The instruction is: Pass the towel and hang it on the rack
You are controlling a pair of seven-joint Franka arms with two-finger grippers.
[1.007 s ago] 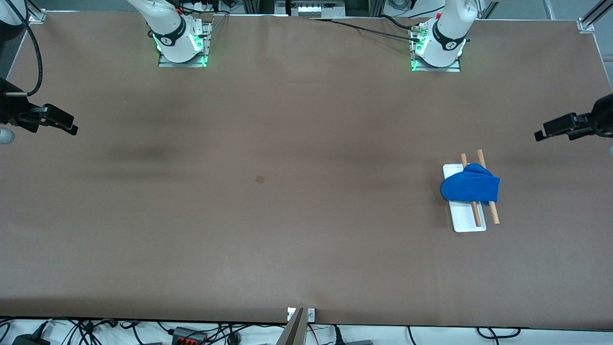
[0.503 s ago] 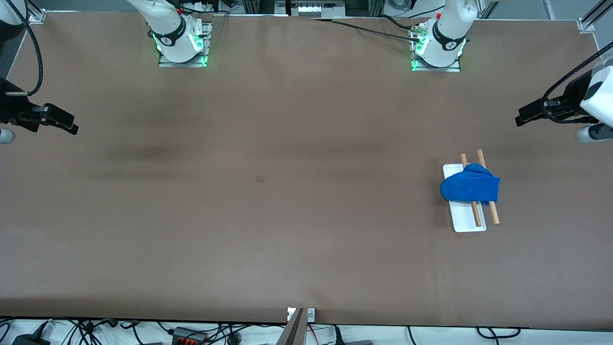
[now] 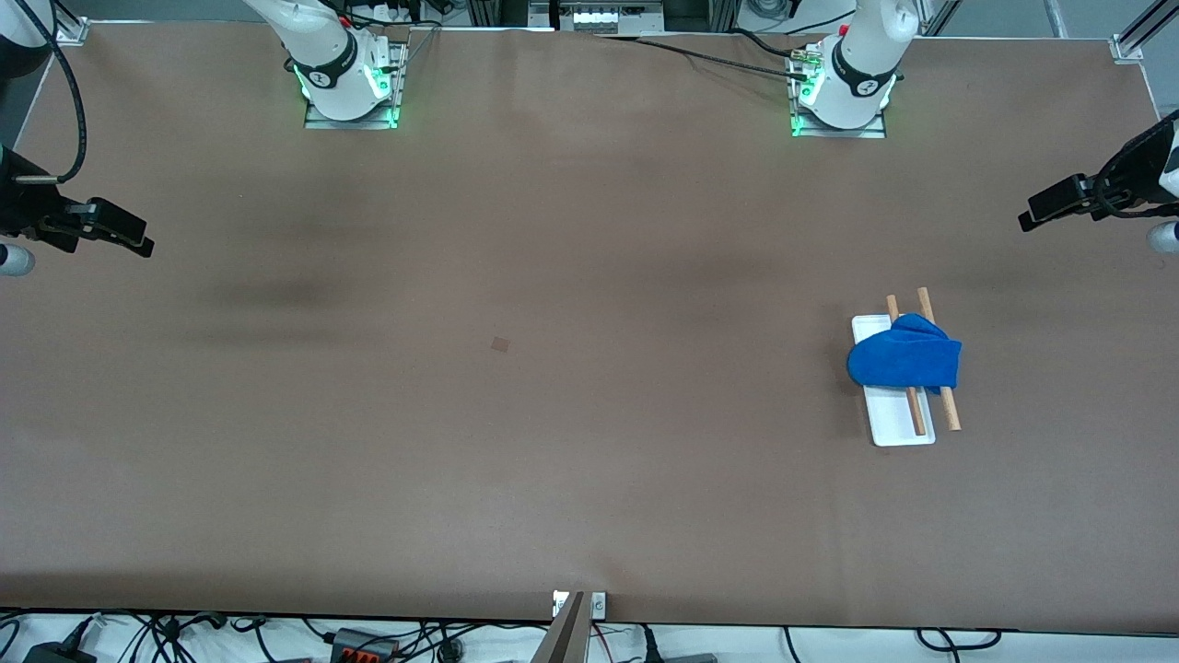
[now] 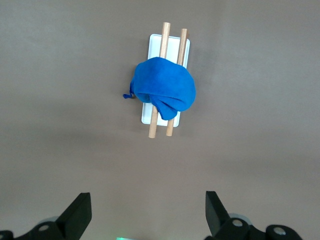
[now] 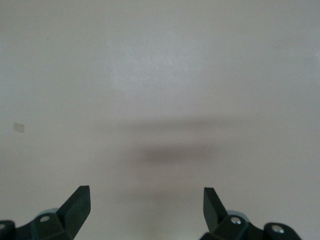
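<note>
In the front view the blue towel lies bunched over both wooden rods of the rack toward the left arm's end of the table, so the hanging looks done; the left gripper and right gripper hang up at the table's two ends, clear of the rack. The left wrist view looks down on the towel draped across the rack, fingers spread wide and empty; the right wrist view shows only bare table between parted, empty fingers, which suits an arm that waits.
</note>
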